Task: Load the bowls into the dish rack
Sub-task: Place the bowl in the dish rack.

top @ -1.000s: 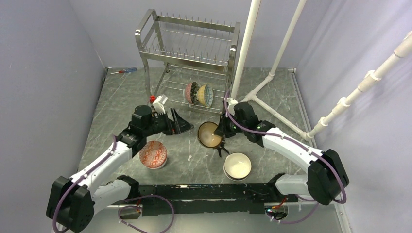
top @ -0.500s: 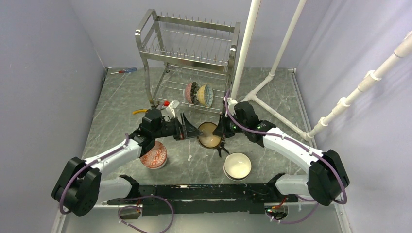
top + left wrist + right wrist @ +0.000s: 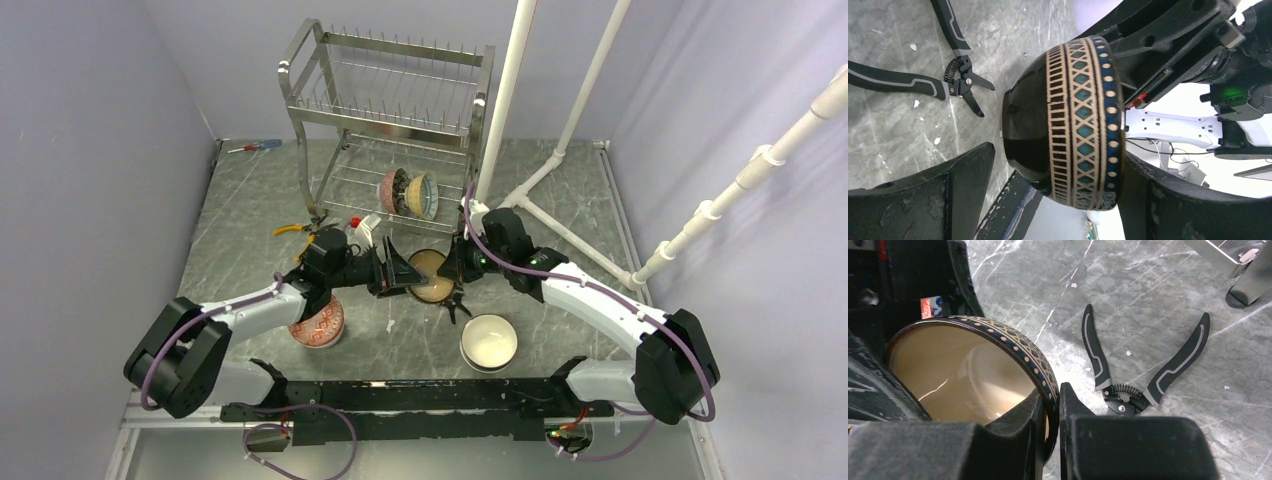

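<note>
A dark bowl (image 3: 432,275) with a tan lattice band and a tan inside hangs tilted above the table. My right gripper (image 3: 1058,395) is shut on its rim (image 3: 1045,375), one finger inside and one outside. My left gripper (image 3: 1058,165) is open and straddles the same bowl (image 3: 1073,125): one finger (image 3: 963,175) stands off its dark base, the other sits close by the rim. A red-patterned bowl (image 3: 318,320) lies under my left arm. A white bowl (image 3: 489,340) sits near the front. Two bowls (image 3: 410,193) stand on edge in the lower tier of the dish rack (image 3: 390,100).
Black pliers (image 3: 1128,390) lie open on the marble table just beneath the held bowl. A yellow-handled tool (image 3: 290,230) lies by the rack's left leg, and a screwdriver (image 3: 255,146) at the back left. White pipes (image 3: 510,100) stand to the right of the rack.
My left arm has swung right from beside the red-patterned bowl until its open jaws surround the held bowl. The right arm and the bowl have stayed put.
</note>
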### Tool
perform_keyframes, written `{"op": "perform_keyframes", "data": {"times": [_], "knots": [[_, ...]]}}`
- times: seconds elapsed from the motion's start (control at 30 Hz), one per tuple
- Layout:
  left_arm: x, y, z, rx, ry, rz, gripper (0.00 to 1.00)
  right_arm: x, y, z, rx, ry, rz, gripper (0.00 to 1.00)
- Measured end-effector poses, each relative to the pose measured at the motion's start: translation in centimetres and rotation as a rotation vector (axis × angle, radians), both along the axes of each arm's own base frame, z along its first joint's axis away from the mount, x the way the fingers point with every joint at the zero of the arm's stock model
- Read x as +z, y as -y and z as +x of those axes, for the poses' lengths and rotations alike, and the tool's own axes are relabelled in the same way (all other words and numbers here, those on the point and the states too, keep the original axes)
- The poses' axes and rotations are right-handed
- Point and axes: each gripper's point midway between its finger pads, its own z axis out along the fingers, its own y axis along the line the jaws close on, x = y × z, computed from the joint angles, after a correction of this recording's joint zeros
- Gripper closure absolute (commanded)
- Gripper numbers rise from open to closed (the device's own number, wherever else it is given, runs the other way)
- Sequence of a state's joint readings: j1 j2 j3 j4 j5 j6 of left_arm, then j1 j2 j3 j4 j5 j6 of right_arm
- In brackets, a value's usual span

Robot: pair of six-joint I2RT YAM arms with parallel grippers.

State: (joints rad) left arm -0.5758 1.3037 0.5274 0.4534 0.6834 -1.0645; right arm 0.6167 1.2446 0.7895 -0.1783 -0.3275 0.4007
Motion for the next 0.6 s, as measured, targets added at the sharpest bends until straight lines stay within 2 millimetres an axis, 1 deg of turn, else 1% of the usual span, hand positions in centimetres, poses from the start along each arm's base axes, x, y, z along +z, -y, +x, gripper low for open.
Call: {"op": "perform_keyframes", "data": {"times": [0.13, 0.33, 0.43, 0.6], "knots": [[-0.5, 0.8, -0.3, -0.010, -0.037, -0.021, 0.14, 0.1, 0.0, 0.0, -0.001, 0.001, 0.002, 1.00], [0.3, 1.7, -0.6, -0.026, -0.034, -0.067, 0.20, 0.1, 0.0, 0.0, -0.002, 0.000, 0.004, 1.00], [0.3, 1.7, -0.6, -0.019, -0.035, -0.074, 0.28, 0.2, -0.1, 0.1, -0.001, 0.003, 0.009, 1.00], [-0.1, 1.8, -0.4, -0.013, -0.037, -0.082, 0.46, 0.1, 0.0, 0.1, -0.009, -0.002, 0.002, 1.00]]}}
